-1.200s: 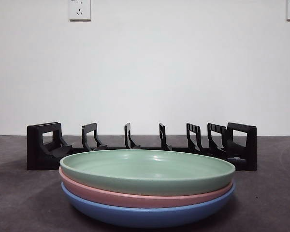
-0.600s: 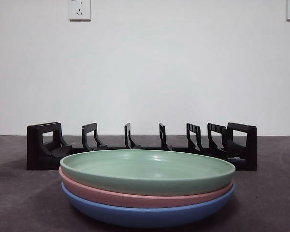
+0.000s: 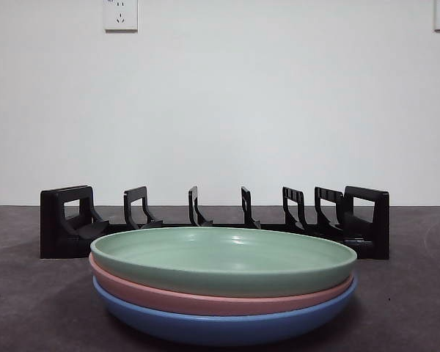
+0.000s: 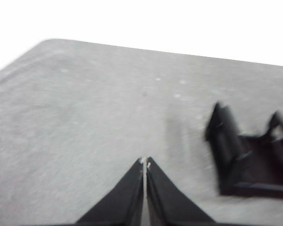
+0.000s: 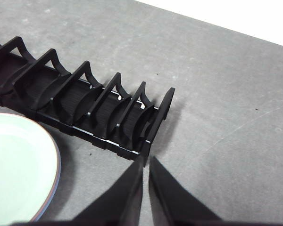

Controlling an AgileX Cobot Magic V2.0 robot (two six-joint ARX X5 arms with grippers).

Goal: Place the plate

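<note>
Three plates are stacked at the front of the table: a green plate (image 3: 224, 258) on top, a pink plate (image 3: 205, 300) under it and a blue plate (image 3: 220, 325) at the bottom. Behind them stands an empty black slotted plate rack (image 3: 213, 220). My right gripper (image 5: 145, 161) is shut and empty, above the rack's end (image 5: 132, 122), with the green plate's edge (image 5: 19, 165) in its view. My left gripper (image 4: 145, 162) is shut and empty over bare table near the rack's other end (image 4: 245, 155). Neither gripper shows in the front view.
The grey table (image 3: 411, 293) runs to a white wall with two sockets (image 3: 121, 15). The table's rounded corner (image 4: 47, 44) shows in the left wrist view.
A black arm tip at the top right corner of the front view has gone out of view. The plates and rack have not moved.
</note>
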